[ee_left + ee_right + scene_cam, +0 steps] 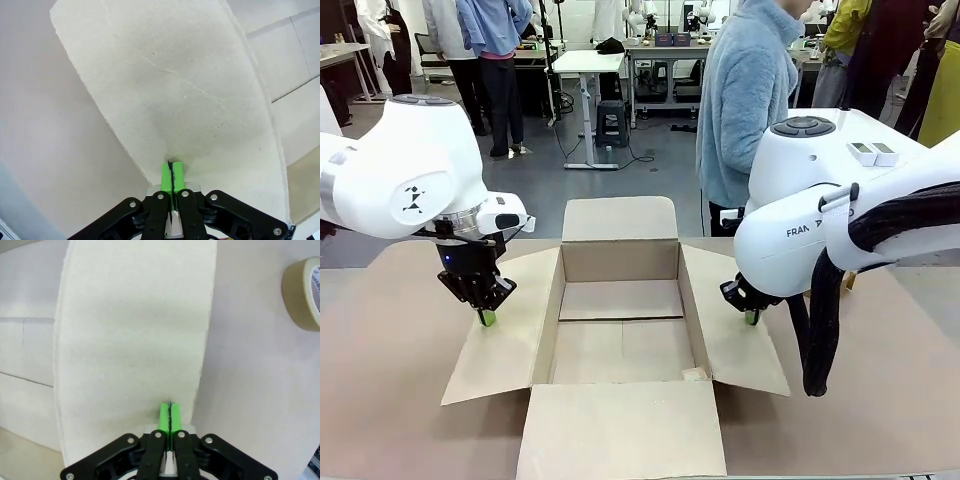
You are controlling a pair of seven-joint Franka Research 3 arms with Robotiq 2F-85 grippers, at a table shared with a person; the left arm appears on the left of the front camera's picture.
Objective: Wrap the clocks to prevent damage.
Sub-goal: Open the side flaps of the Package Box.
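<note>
"FRAN" in dark letters on the right arm (790, 205) white casing, print on the tape roll (299, 295) too blurred to read

An open cardboard box (620, 260) sits mid-frame on the brown table (380, 400), its four flaps open: far flap (620, 218) upright, left flap (505, 335), right flap (735, 340) and near flap (620, 430) at the bottom edge spread out. A roll of tan tape (302, 292) lies at the upper right of the right wrist view. Behind the box, upper centre-right, stands a person in a light blue fleece (745, 100); a white desk (587, 62) stands farther back.
</note>
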